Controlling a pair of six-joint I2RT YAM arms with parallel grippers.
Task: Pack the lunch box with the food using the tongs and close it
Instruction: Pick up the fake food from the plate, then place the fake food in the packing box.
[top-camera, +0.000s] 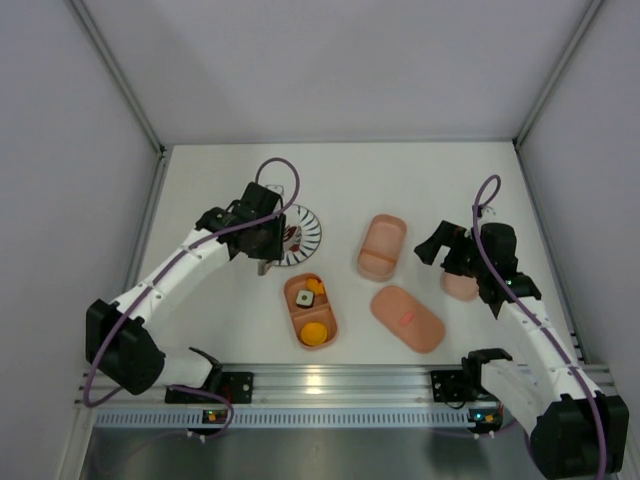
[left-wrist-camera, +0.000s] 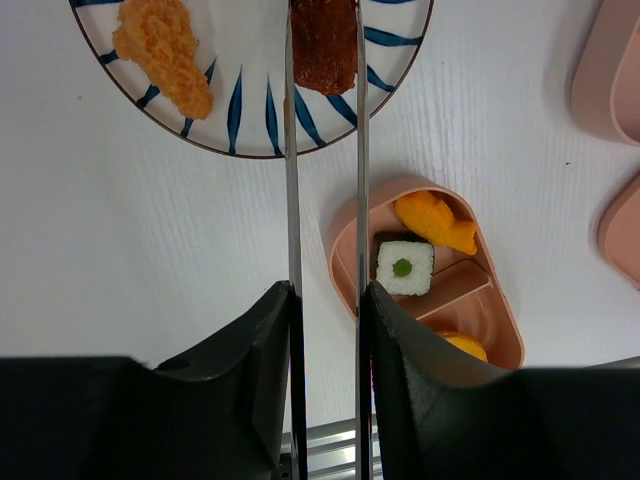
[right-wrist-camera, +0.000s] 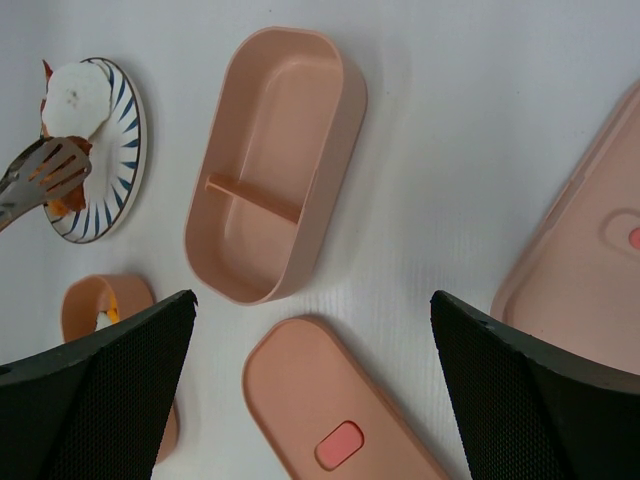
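Observation:
My left gripper (left-wrist-camera: 327, 300) is shut on the slim metal tongs (left-wrist-camera: 294, 200), whose two arms run up to the striped plate (left-wrist-camera: 250, 120). The tong tips pinch a dark brown food piece (left-wrist-camera: 324, 45) at the plate; an orange fried piece (left-wrist-camera: 165, 55) lies beside it. One pink lunch box tray (top-camera: 311, 310) holds a rice roll (left-wrist-camera: 404, 268), a yellow piece (left-wrist-camera: 435, 222) and an orange piece (left-wrist-camera: 462, 347). An empty divided tray (right-wrist-camera: 270, 160) lies to its right. My right gripper (right-wrist-camera: 312, 300) hangs open above the bare table beyond the lid with a red mark (right-wrist-camera: 330, 400).
A second pink lid (right-wrist-camera: 590, 270) lies at the right, partly under my right arm (top-camera: 520, 310). Grey walls enclose the white table on three sides. An aluminium rail (top-camera: 340, 380) with both arm bases runs along the near edge.

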